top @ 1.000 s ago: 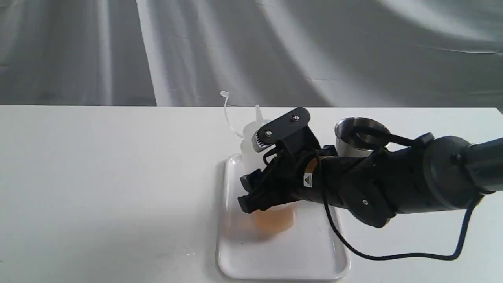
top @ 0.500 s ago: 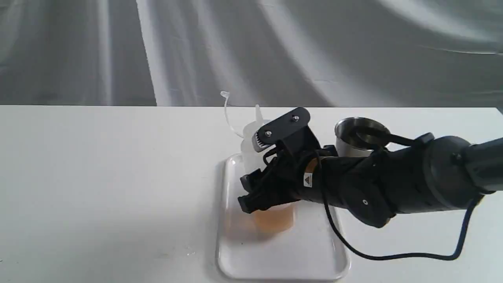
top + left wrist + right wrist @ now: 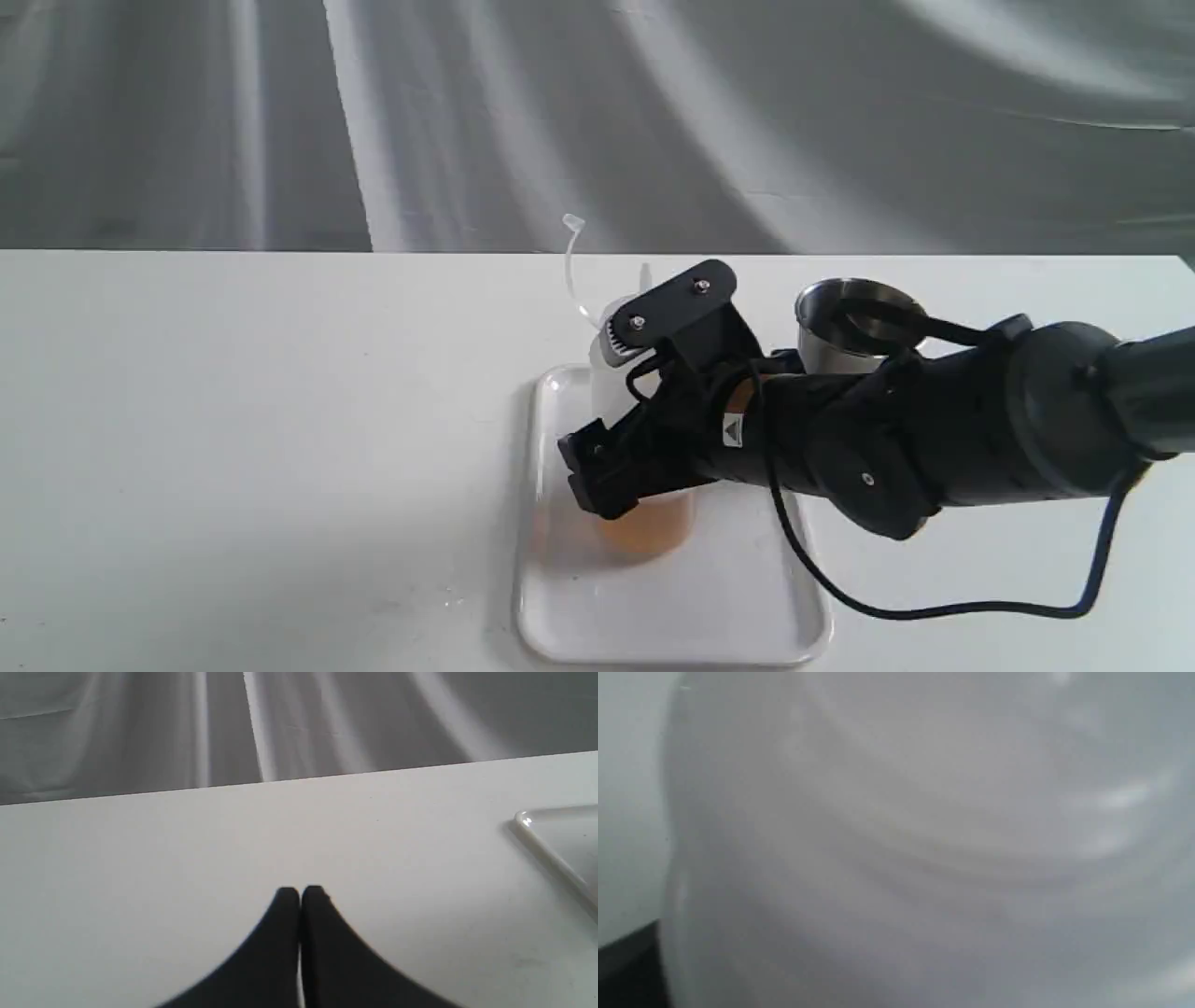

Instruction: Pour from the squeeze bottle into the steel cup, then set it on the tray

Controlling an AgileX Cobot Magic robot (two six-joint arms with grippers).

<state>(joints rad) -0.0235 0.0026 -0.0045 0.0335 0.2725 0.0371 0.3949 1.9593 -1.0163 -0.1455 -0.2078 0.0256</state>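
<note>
The squeeze bottle [image 3: 646,528] stands about upright on the white tray [image 3: 672,616], amber liquid at its base, nozzle and cap strap pointing up. My right gripper [image 3: 611,471] is open around its middle, coming in from the right; the far finger is hidden behind it. In the right wrist view the bottle [image 3: 896,840] fills the picture as a pale blur. Behind my right arm the steel cup [image 3: 845,327] stands upright on the table, off the tray. My left gripper [image 3: 300,891] is shut on nothing, well above bare table, with the tray's corner [image 3: 551,854] beside it.
The white table [image 3: 233,448] stretches away to the left of the tray. A grey cloth backdrop [image 3: 597,121] hangs behind the table's far edge. A black cable [image 3: 934,611] loops from my right arm down onto the table right of the tray.
The bottle has tipped from leaning left to about upright, its nozzle and strap swinging right. The right gripper's fingers shifted slightly down and left.
</note>
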